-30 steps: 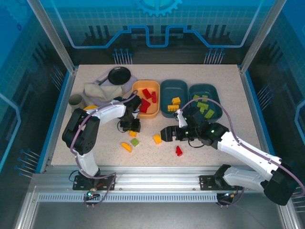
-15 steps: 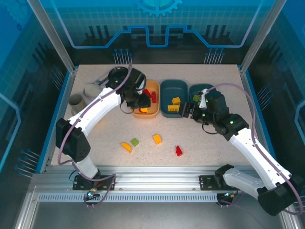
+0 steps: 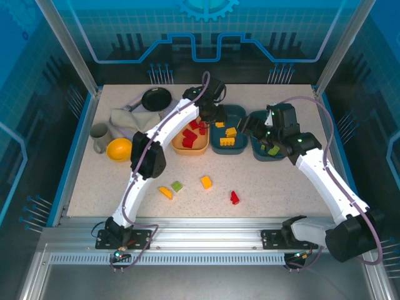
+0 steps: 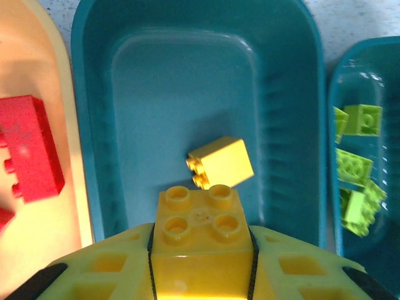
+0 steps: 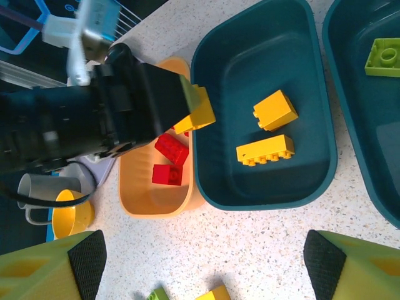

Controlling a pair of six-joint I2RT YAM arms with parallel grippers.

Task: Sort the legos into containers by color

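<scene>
1. Left wrist view: my left gripper (image 4: 201, 253) was clamped on a yellow brick (image 4: 203, 228), held above the middle teal tray (image 4: 156, 81), towards the orange tray (image 4: 47, 231) beside it.
2. I judged a release there could bounce it off the loose yellow brick (image 4: 220, 162) below, or over among the red bricks (image 4: 31, 156).
3. My right gripper (image 5: 206, 269) stood wide and empty near the trays; the two could clash.
</scene>
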